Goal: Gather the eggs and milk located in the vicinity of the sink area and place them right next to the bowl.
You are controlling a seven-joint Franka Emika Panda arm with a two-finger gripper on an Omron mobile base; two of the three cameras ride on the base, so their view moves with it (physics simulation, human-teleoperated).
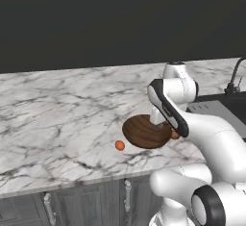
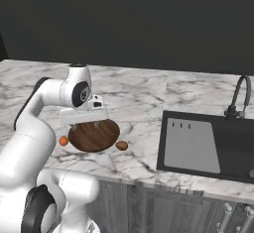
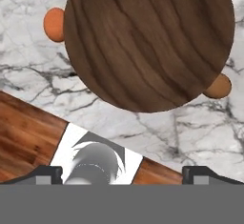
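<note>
The bowl (image 2: 94,135) sits on the white, grey-veined marble counter (image 1: 57,114), near its front edge. One orange egg (image 1: 119,145) lies just beside the bowl on its left in the base views, and a browner egg (image 2: 121,145) lies against its right side, towards the sink (image 2: 208,145). The sink is a black recessed basin with a grey drainboard on its left and a dark arched faucet (image 2: 239,98), well apart from the bowl on the right. Grey cabinet fronts (image 1: 86,201) run below the counter, and a dark wall (image 2: 129,19) rises behind it. In the hand view a strip of brown wooden floor (image 3: 24,142) shows past the counter edge. The gripper (image 3: 122,173) hangs above the bowl with its jaws spread fully wide, holding nothing and touching nothing
</note>
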